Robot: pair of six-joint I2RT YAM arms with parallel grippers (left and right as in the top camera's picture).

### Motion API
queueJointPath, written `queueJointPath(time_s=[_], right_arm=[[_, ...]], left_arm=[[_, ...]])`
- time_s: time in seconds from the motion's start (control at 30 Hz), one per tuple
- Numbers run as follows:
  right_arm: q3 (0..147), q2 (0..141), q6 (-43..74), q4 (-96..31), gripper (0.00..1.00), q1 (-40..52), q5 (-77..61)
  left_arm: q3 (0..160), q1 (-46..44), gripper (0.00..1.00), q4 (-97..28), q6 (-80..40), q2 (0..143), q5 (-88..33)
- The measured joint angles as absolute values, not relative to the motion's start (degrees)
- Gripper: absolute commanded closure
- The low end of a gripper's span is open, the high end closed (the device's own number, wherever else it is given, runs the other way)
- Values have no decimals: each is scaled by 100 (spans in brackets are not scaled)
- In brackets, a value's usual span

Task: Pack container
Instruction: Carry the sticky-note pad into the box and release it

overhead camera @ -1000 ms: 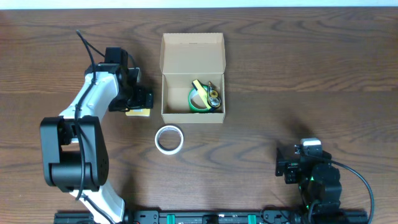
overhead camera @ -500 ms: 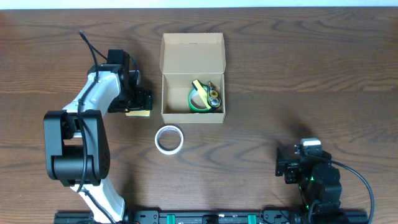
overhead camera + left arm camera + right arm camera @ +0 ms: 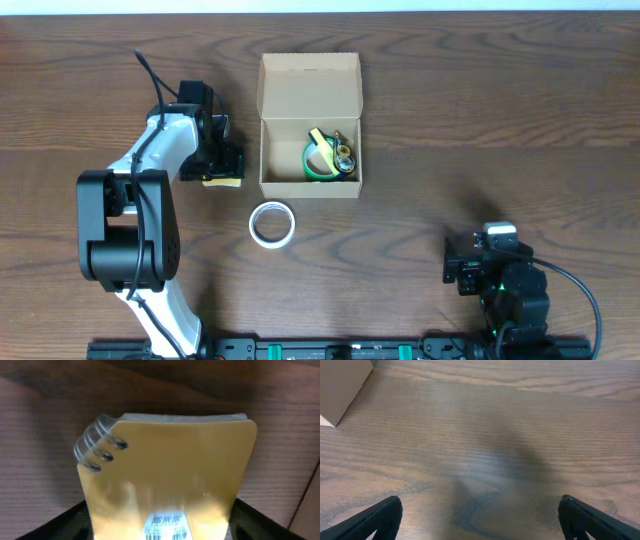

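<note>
Progress: partway, I'd say. The container (image 3: 310,100) sits mid-bench (image 3: 480,120), flap lid folded back and open. A green tape roll (image 3: 318,160) is inside, along with a yellow piece and something small and metallic that I can't identify.

Left to pack: a white tape roll (image 3: 272,223) on the bench just in front of the box, and a yellow notepad (image 3: 165,475) just beside its left wall. The lid is not yet closed.

The left hand (image 3: 224,166) is on the notepad. Its fingers are narrowed onto the two side edges and the pad fills the gap, so I read it as gripped. I can't tell whether it's off the bench.

The right hand (image 3: 462,268) is parked at the near right, well apart from everything. Its fingers are spread wide with nothing between them.
</note>
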State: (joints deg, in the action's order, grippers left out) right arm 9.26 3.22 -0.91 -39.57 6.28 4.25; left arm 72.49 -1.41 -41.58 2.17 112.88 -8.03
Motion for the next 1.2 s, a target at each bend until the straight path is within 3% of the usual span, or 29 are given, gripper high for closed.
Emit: queueJointPath(time_s=[0.1,0.2,0.67,1.0,1.2], right_arm=[[926,322,-91,-3957,1,628,427],[926,322,-91,-3957,1,628,427],[926,322,-91,-3957,1,628,427],[926,322,-91,-3957,1,628,425],[926,322,-91,-3957,1,628,427]], left_arm=[[7251,-152,38,-4160,220,11288,-814],[7253,-156,40,-4160,217,11288,-814],[8401,-158,39,-4523,220,11148,-681],[8757,-196,36,-4595,217,9887,-576],[8764,-788,34,-4630,217,9179,-558]])
